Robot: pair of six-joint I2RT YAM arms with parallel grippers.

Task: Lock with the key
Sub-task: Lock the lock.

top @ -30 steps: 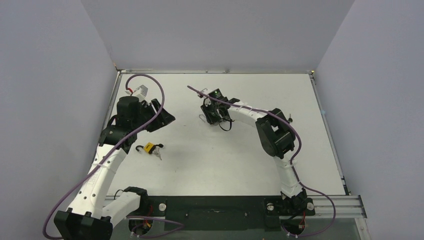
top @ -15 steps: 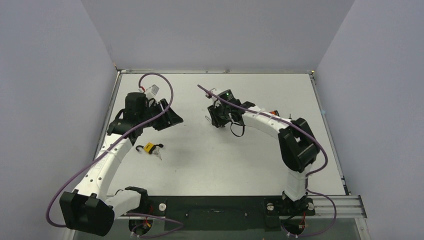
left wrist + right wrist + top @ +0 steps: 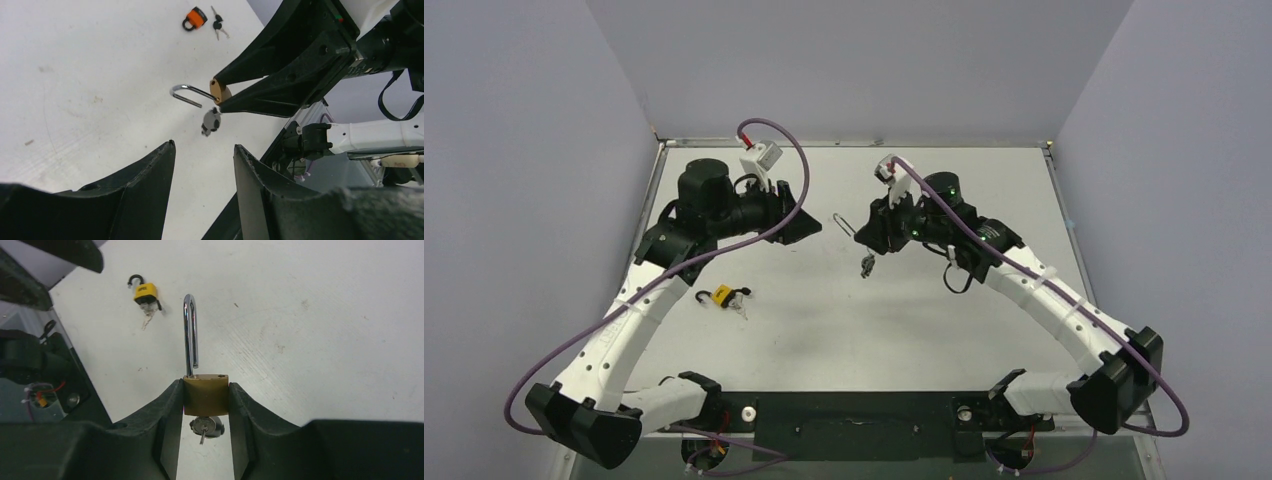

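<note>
A brass padlock (image 3: pixel 205 395) is clamped by its body between my right gripper's (image 3: pixel 205 390) fingers, held above the table. Its steel shackle (image 3: pixel 190 335) stands open, the free leg clear of the body. A key (image 3: pixel 202 426) sits in the bottom with more keys dangling. From above, the padlock (image 3: pixel 856 233) points left, with the keys (image 3: pixel 866 265) below it. My left gripper (image 3: pixel 809 226) is open and empty, a short way left of the shackle. In the left wrist view the padlock (image 3: pixel 220 92) lies ahead of the left gripper (image 3: pixel 204 150).
A yellow padlock (image 3: pixel 722 295) with an open shackle and keys lies on the table at the left, also in the right wrist view (image 3: pixel 145 292). An orange padlock (image 3: pixel 196 17) with keys (image 3: pixel 218 25) lies farther right on the table. Grey walls surround the white table (image 3: pixel 874 330).
My right gripper has lifted the brass padlock off the table and moved right. My left gripper has swung right and up towards the padlock's shackle.
</note>
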